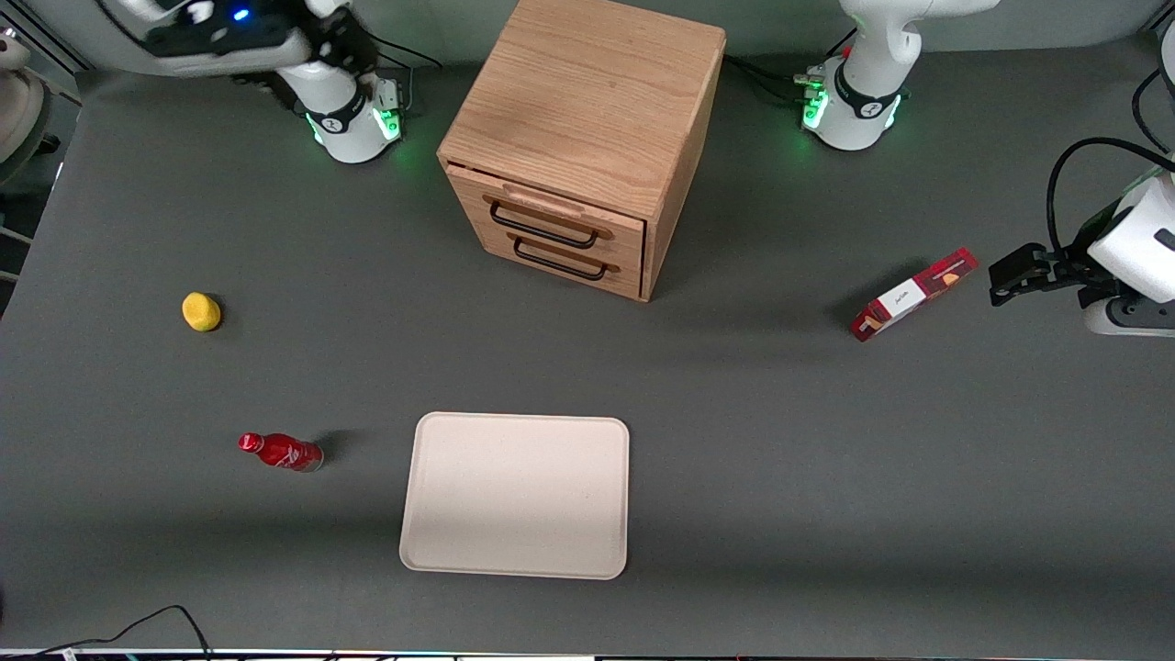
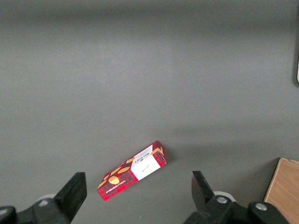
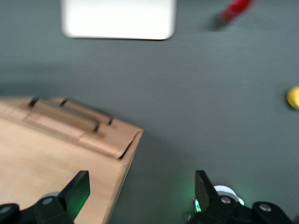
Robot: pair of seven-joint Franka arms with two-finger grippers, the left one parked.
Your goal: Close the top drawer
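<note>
The working arm is drawn back and raised high near its own base, farther from the front camera than the cabinet. Only part of the arm shows in the front view, at the upper edge. Its hand appears in the right wrist view, where two black fingers stand spread wide apart with nothing between them. The hand is released and looks down past the cabinet's top edge onto the grey bench.

The top drawer sits in the upper part of the light-oak cabinet, well apart from the hand and lower than it. Its front carries a black wire handle with a raised wooden strip above. The front stands out very slightly from the cabinet face, with a thin dark gap along its upper edge. The lower drawer lies directly beneath.

The front view shows the whole bench: a cream tray nearer the camera than the cabinet, and a red bottle lying on its side and a lemon toward the working arm's end. A red snack box lies toward the parked arm's end; only the left wrist view shows its plaid print clearly. The right wrist view shows the tray, bottle and lemon blurred.
</note>
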